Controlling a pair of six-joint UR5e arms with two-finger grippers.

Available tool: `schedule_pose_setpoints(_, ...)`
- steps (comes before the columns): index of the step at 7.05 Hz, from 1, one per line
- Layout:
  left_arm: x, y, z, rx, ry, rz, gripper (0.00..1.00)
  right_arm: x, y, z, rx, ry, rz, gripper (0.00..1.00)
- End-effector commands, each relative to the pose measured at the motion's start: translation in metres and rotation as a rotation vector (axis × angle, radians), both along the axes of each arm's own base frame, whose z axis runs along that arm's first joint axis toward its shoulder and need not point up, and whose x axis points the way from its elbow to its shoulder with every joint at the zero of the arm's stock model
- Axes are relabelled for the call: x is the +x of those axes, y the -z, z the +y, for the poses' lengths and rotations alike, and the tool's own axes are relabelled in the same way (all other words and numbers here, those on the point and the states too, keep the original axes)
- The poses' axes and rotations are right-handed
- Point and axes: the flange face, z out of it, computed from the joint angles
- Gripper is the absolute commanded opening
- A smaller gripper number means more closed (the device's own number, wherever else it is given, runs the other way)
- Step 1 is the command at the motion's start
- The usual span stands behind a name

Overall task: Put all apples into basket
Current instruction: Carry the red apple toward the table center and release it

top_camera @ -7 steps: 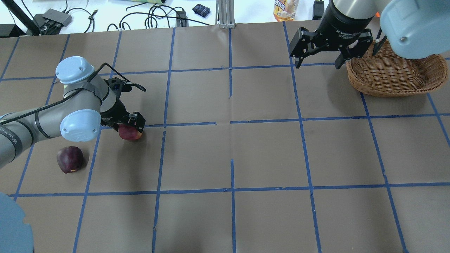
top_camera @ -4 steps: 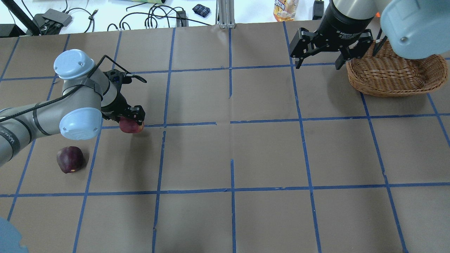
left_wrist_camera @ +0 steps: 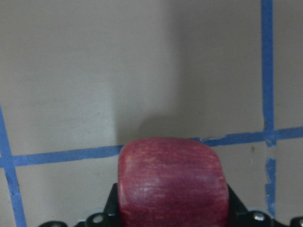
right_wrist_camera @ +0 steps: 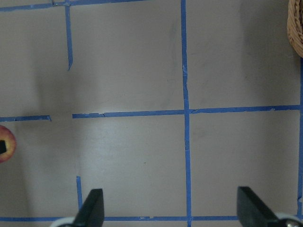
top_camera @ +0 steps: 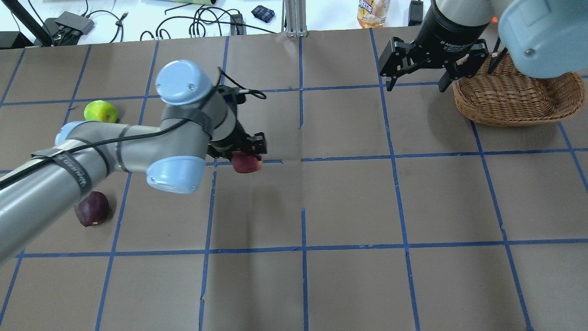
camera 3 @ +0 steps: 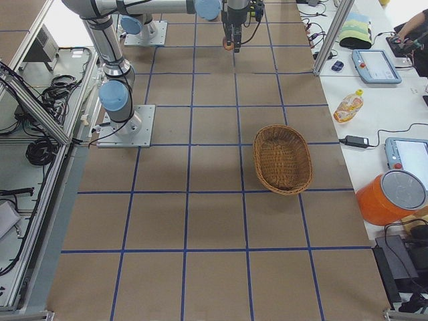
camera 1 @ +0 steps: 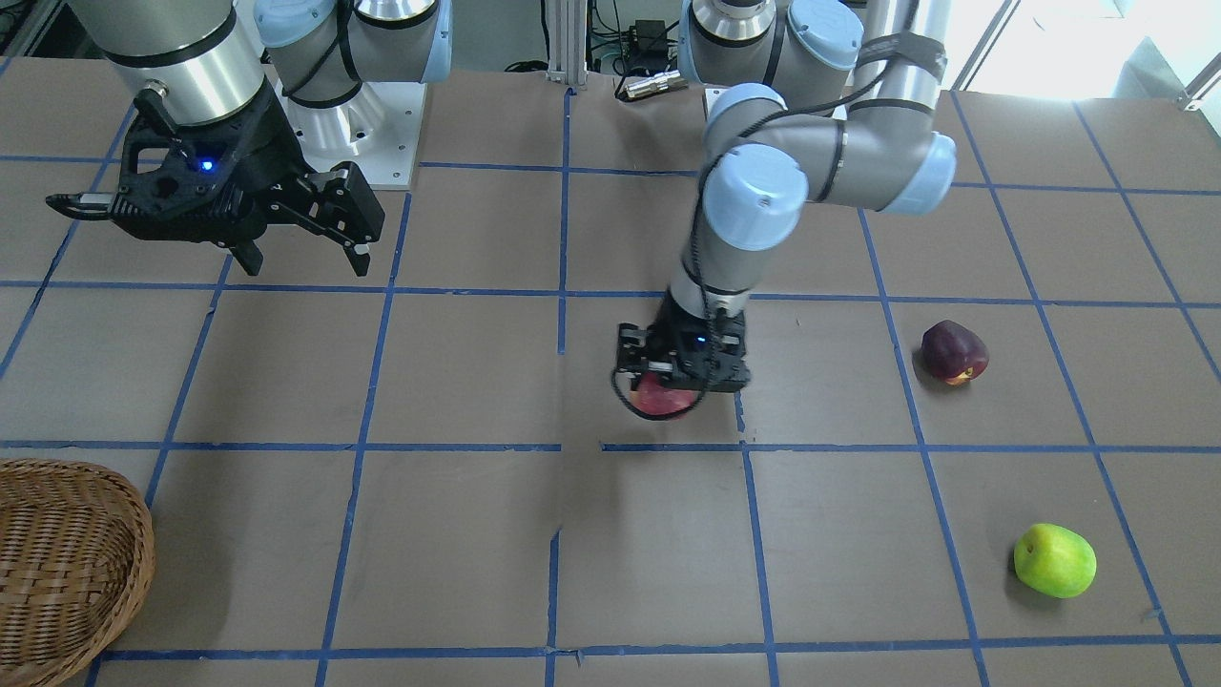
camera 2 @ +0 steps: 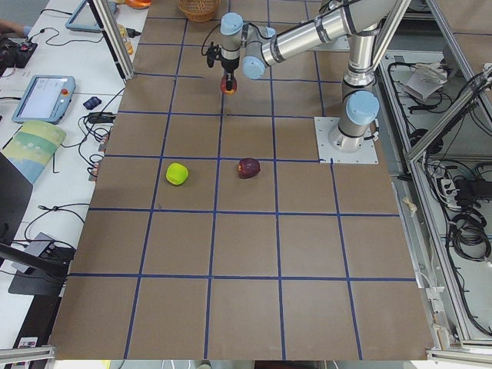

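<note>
Table: brown paper table (top_camera: 349,197) gridded in blue tape, with cables and clutter on the white bench past its far edge.
Left claw: the left claw (camera 1: 675,389) is clamped round the red apple (left_wrist_camera: 170,184), near mid-table. The shadow under the fruit in the wrist view says it's off the surface!
Right claw: the right claw (top_camera: 415,87) hangs with fingers spread wide and nothing between them, high above the table and well away from the basket.
Basket: the basket (top_camera: 510,99) sits at the robot's far right, well apart from the carried apple. No fruit shows inside it.
Waiting apples: the maroon apple (top_camera: 92,209) and green apple (top_camera: 100,111) lie on the left side, apart from each other.
Step in hand: I read it as a short carry to set the apple down on the bare paper near mid-table.
Doing it well: hold height above the table, steer round the idle right arm, and lower onto the paper before letting go; a drop from high could bounce away.
Apple: streaky red skin, smooth and waxy-looking, rounded. It's likely to slip in a loose grip and roll once released.
Wicker: ribbed weave with a thick curved rim, probably light, so a nudge may shift it.
Paper: matte and flat, with seams at the tape.
</note>
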Motion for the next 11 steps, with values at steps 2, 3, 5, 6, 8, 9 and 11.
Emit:
schedule_pose_setpoints(2,-0.102,0.031,0.008,-0.025,-0.018,0.041,0.25,0.000,0.001,0.001,0.002,0.000,-0.001,1.00)
schedule_pose_setpoints(3,-0.103,0.048,0.006,-0.015,-0.028,0.030,0.60,0.001,0.000,0.002,0.001,-0.002,0.000,1.00)
schedule_pose_setpoints(5,-0.106,0.049,-0.012,-0.095,0.004,0.073,1.00,0.002,0.000,0.002,-0.001,-0.003,-0.001,1.00)
schedule_pose_setpoints(6,-0.073,0.030,-0.036,-0.112,-0.056,0.105,1.00,0.003,0.000,0.002,0.001,-0.003,0.000,1.00)
schedule_pose_setpoints(8,-0.019,0.000,-0.061,-0.103,-0.138,0.203,1.00,0.001,0.004,0.002,0.011,-0.003,0.005,1.00)
schedule_pose_setpoints(9,0.038,-0.018,-0.075,-0.109,-0.091,0.156,1.00,0.003,0.008,0.004,0.015,0.001,-0.001,1.00)
schedule_pose_setpoints(11,0.158,-0.044,-0.082,-0.074,0.058,-0.124,1.00,0.040,0.039,-0.002,0.042,0.002,-0.006,1.00)
